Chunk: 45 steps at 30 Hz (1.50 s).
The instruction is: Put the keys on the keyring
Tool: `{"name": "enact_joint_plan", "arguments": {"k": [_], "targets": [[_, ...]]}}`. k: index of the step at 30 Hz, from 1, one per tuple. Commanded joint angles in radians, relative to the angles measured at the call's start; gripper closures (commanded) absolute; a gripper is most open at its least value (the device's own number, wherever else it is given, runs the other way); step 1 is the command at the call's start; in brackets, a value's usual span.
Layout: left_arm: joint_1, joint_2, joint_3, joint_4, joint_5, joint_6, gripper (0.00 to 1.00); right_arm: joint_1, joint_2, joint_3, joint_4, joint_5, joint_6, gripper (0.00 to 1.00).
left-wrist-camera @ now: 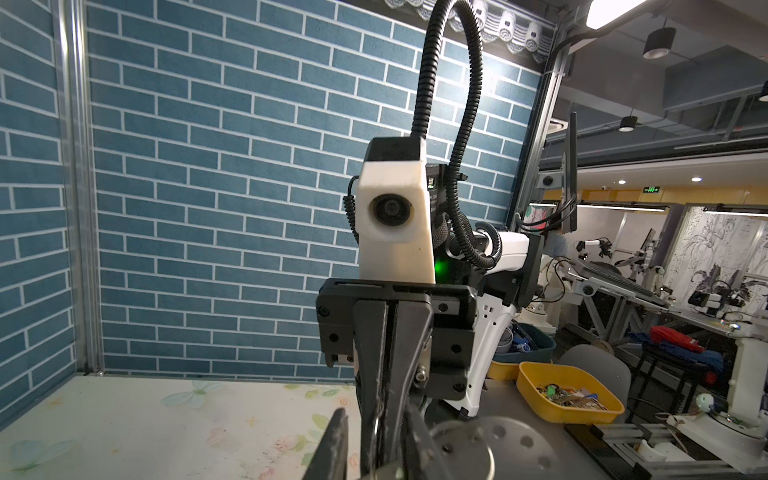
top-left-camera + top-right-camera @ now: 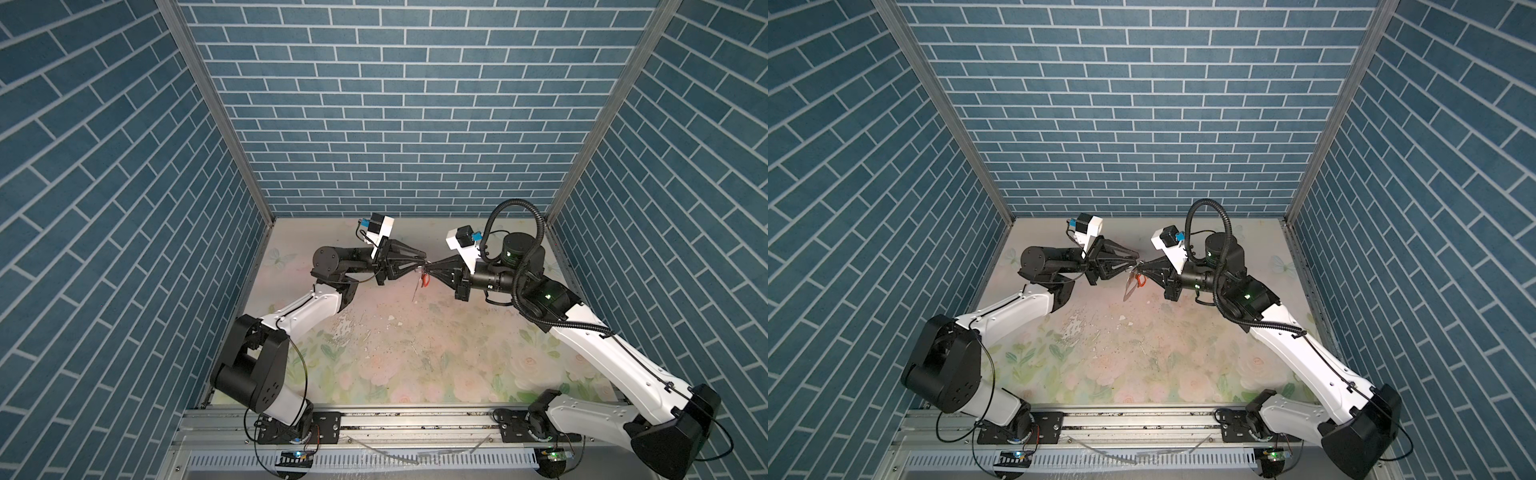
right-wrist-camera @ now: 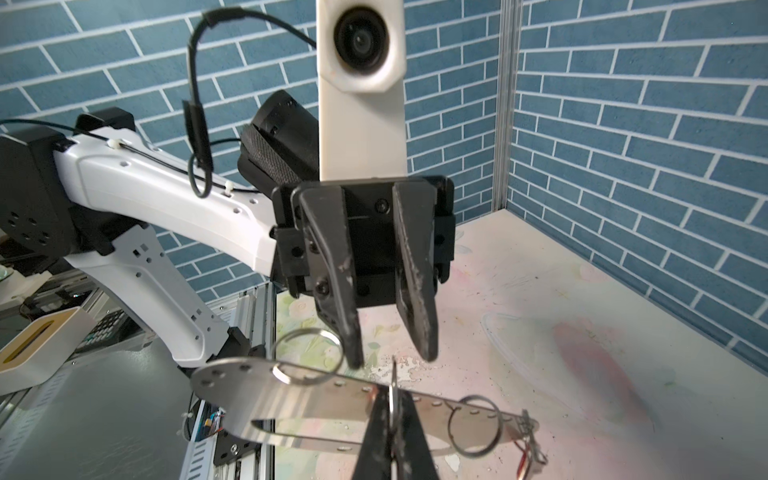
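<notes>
The right gripper (image 3: 392,402) is pinched shut on the keyring (image 3: 324,399). Its two black fingers close over a thin wire ring that stands up through the plate about halfway along it. In the right wrist view the keyring is a flat, elongated plate of polished silver metal with rounded ends and a row of small holes along one edge. Two more wire rings (image 3: 308,331) hang loosely from those holes, one toward each end. The middle of the plate is open. Facing it, the left gripper (image 3: 392,358) has its jaws narrowly parted. Its scuffed fingertips (image 3: 355,353) sit on either side of the standing ring, just above the holed edge, and grip nothing. In both top views the two grippers meet tip to tip above the table (image 2: 415,357), over its far half and about midway between its left and right edges. The keyring hangs edge-on beneath them as a thin sliver, clear of the flowered surface. Of the keys (image 2: 424,281) only an orange-red bit shows, just under the right gripper's tip and beside the plate. How many hang there, and from which ring, is too small to tell.
</notes>
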Motion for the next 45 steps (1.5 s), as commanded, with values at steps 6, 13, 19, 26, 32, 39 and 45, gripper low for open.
{"name": "enact_joint_plan", "arguments": {"k": [6, 13, 19, 26, 32, 39, 45], "targets": [[0.091, -0.145, -0.056, -0.202, -0.049, 0.154, 0.67, 0.003, 0.082, 0.212, -0.454, 0.015, -0.293, 1.0], [-0.066, -0.329, 0.119, -1.513, -0.368, 1.041, 0.69, 0.003, 0.167, 0.304, -0.681, 0.054, -0.397, 1.0], [-0.127, -0.33, 0.16, -1.689, -0.463, 1.093, 0.68, 0.003, 0.215, 0.343, -0.758, 0.026, -0.456, 1.0], [-0.17, -0.305, 0.156, -1.668, -0.466, 1.094, 0.69, 0.003, 0.217, 0.35, -0.771, -0.055, -0.488, 1.0], [-0.186, -0.279, 0.157, -1.611, -0.424, 1.076, 0.69, 0.004, 0.223, 0.355, -0.79, -0.093, -0.504, 1.0], [-0.196, -0.264, 0.166, -1.579, -0.381, 1.067, 0.69, 0.005, 0.225, 0.349, -0.782, -0.115, -0.507, 1.0], [-0.199, -0.252, 0.171, -1.566, -0.363, 1.065, 0.69, 0.005, 0.223, 0.347, -0.777, -0.121, -0.51, 1.0]]}}
